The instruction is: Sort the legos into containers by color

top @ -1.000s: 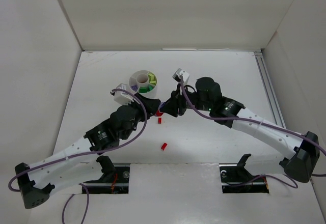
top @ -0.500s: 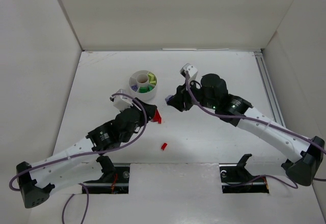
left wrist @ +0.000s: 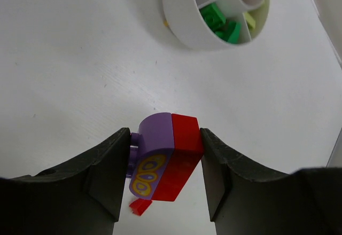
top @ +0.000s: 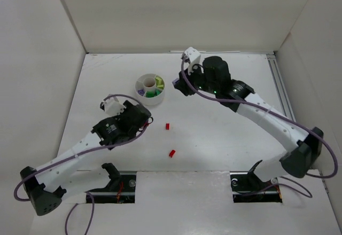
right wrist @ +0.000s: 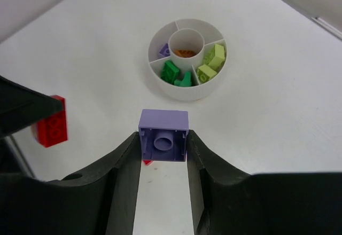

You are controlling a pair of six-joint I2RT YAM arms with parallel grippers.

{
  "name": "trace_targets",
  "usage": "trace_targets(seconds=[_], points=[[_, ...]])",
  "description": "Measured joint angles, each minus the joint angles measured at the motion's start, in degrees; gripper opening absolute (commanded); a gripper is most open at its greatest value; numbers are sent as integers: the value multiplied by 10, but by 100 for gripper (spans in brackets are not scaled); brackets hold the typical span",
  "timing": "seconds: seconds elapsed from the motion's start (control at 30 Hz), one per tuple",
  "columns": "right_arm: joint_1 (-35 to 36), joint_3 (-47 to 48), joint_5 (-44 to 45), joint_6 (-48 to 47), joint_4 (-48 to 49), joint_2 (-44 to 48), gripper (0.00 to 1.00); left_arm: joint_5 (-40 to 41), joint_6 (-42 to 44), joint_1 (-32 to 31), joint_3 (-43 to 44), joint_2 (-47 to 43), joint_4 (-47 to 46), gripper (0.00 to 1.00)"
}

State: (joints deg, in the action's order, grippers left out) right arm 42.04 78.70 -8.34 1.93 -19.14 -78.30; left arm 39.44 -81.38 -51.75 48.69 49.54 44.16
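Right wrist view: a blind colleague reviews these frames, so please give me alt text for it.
The right gripper pinches a small lavender plastic brick over the white table, short of a low round white divided tub holding green, pale yellow and lavender bricks in separate wedges. A red studded brick shows at the left edge.

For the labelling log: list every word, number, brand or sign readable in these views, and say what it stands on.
No readable text in any view.
Clearest marking: a yellow oval pattern, no letters, on the small purple plastic brick that the left gripper pinches together with a red plastic brick.
Lavender plastic brick in the right gripper: no print.
Round white divided plastic tub: no label.
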Motion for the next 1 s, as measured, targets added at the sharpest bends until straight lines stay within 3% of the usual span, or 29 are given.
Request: trace_targets(seconds=[0.13, 0.23, 0.4, 0.5, 0.6, 0.83, 1.0], points=[[2, 83, 11, -57, 0, -115, 13, 24, -8, 61, 88, 78, 45, 22], [7, 160, 19, -97, 0, -204, 13, 7, 47, 144, 115, 100, 22, 18], [17, 266, 0, -148, 3, -317, 13, -75, 174, 344, 118, 74, -54, 18], [25, 301, -16, -172, 8, -357, 14, -119, 230, 422, 110, 31, -86, 18], [35, 333, -28, -191, 13, -392, 16, -144, 260, 455, 106, 9, -97, 18], [51, 453, -65, -215, 20, -501, 17, -209, 297, 458, 68, 17, -117, 18], [53, 477, -76, -223, 16, -547, 21, -226, 307, 461, 64, 20, -119, 19]])
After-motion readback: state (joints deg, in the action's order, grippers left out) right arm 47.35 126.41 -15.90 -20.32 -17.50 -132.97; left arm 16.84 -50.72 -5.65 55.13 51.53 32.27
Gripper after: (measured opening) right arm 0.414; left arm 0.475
